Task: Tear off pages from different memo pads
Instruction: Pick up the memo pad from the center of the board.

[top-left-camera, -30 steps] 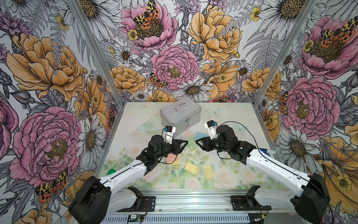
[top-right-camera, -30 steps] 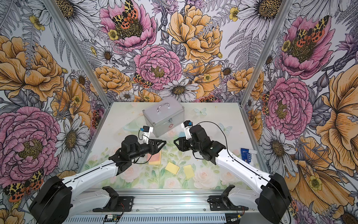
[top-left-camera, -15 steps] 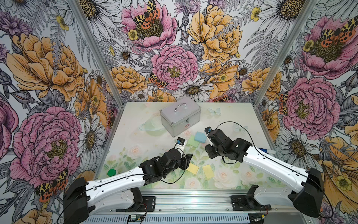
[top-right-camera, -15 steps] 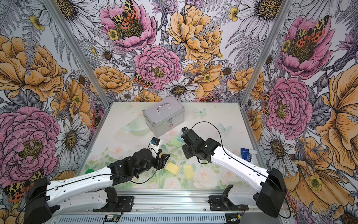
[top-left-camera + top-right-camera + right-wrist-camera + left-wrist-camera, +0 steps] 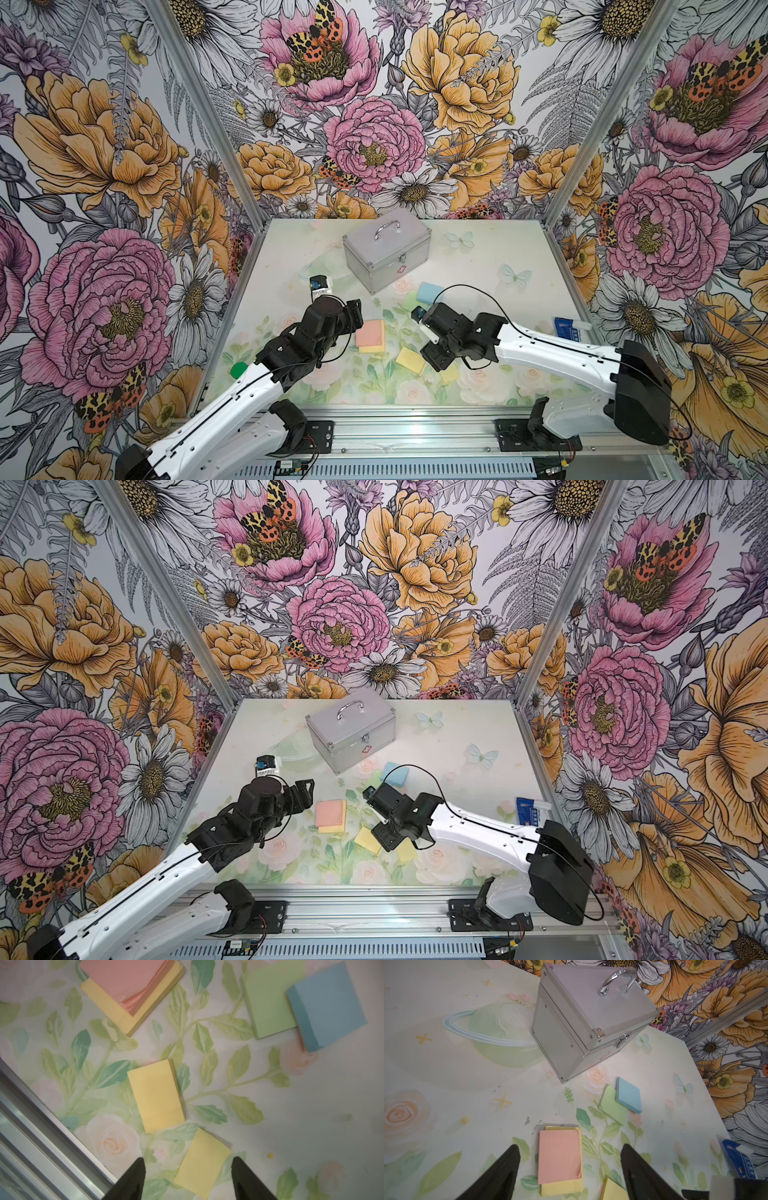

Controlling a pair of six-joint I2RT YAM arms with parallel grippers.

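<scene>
A salmon-pink memo pad with one curled corner lies on a yellow memo pad; both top views show this stack. My left gripper hangs open just left of the stack, holding nothing. A smaller yellow pad sits nearer the front. A single yellow page lies flat beside it. My right gripper is open above that page, with nothing between its fingers. A green pad and a blue pad touch each other further back.
A silver metal case with a handle stands behind the pads. A blue and white packet lies at the right edge. A small green round object sits at the front left. The metal rail borders the front.
Both grippers have opened wider. The left arm came from low at the front centre back to the pink pad. The right gripper moved forward from the blue pad to the yellow page.
</scene>
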